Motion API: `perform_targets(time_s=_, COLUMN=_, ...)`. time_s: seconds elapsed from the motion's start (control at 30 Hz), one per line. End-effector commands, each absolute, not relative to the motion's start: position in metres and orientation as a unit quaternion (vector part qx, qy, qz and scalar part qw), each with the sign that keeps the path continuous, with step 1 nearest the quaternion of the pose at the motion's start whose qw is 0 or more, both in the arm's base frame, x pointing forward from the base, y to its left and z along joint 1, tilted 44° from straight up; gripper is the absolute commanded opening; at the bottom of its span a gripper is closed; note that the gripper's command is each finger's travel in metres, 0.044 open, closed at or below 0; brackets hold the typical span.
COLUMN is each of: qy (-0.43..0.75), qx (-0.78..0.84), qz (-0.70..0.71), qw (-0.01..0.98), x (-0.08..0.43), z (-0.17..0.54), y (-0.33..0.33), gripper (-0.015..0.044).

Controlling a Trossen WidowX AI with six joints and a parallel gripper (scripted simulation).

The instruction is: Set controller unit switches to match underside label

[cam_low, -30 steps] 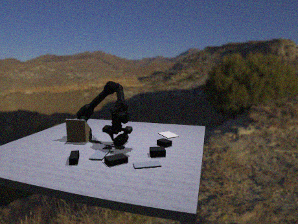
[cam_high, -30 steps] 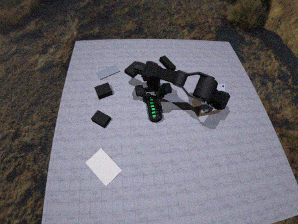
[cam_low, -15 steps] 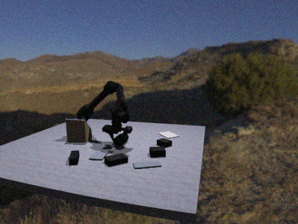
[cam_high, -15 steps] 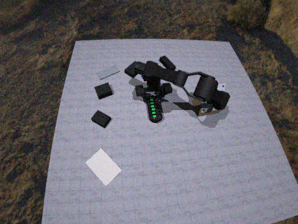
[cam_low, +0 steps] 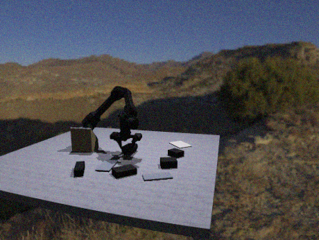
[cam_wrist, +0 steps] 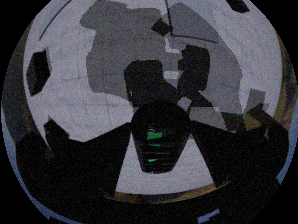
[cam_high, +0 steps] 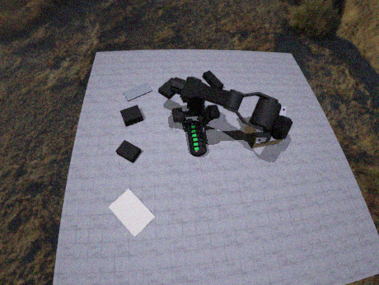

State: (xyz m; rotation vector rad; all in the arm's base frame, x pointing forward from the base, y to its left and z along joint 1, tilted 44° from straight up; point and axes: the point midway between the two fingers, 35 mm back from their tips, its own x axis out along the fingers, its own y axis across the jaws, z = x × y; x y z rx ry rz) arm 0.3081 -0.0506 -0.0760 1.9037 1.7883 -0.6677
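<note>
Above the bench (cam_high: 247,214) (cam_low: 45,184) — jaws (cam_high: 195,123) (cam_low: 127,149) down, astride the controller's (cam_high: 198,137) (cam_low: 129,149) (cam_wrist: 158,148) end.
</note>
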Motion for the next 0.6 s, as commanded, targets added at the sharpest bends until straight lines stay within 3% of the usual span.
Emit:
perform_targets(time_s=0.0, qy=0.645, qx=0.689, qz=-0.246, qw=0.222, x=0.308, z=-0.071, y=-0.052, gripper=0.0336)
perform_targets(time_s=0.57, qy=0.640, qx=0.684, qz=-0.259, qw=0.234, x=0.308, z=-0.057, y=-0.055, gripper=0.0336)
